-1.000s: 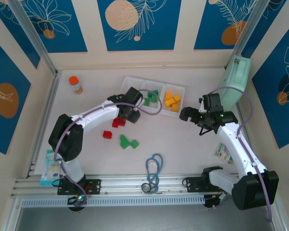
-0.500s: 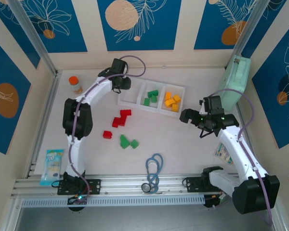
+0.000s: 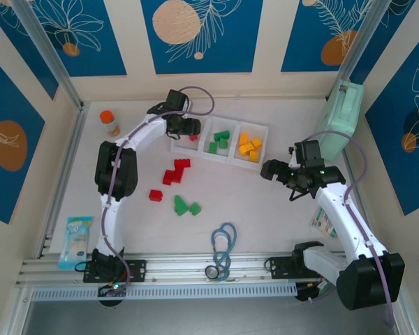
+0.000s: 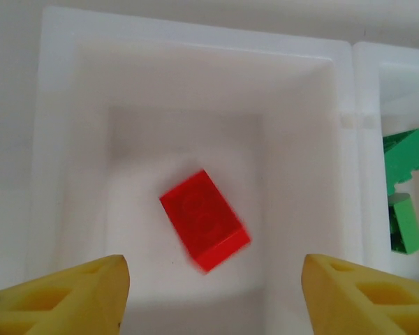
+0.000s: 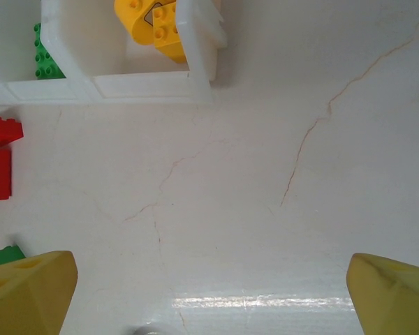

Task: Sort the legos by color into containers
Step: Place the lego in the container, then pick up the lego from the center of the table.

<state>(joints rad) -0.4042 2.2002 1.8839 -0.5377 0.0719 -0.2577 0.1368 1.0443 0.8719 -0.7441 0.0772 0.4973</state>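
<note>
My left gripper (image 3: 189,128) hangs open over the left compartment of the white tray (image 3: 216,158). A red lego (image 4: 204,220) lies loose and slightly blurred in that compartment (image 4: 300,139), between and beyond my yellow fingers (image 4: 70,289). Green legos (image 3: 220,142) fill the middle compartment and yellow ones (image 3: 249,147) the right. More red legos (image 3: 175,172) and green ones (image 3: 186,206) lie on the table. My right gripper (image 3: 271,169) stands open over bare table right of the tray, nothing between its fingers (image 5: 28,287).
An orange-capped bottle (image 3: 109,123) stands at the back left. A mint-green case (image 3: 341,117) leans at the right wall. A blue looped cord (image 3: 223,248) lies near the front rail, a packet (image 3: 77,241) at the front left.
The left arm swung from the red pile to the tray's left compartment, then opened; the red lego it carried now lies in the compartment. The right arm barely moved.
</note>
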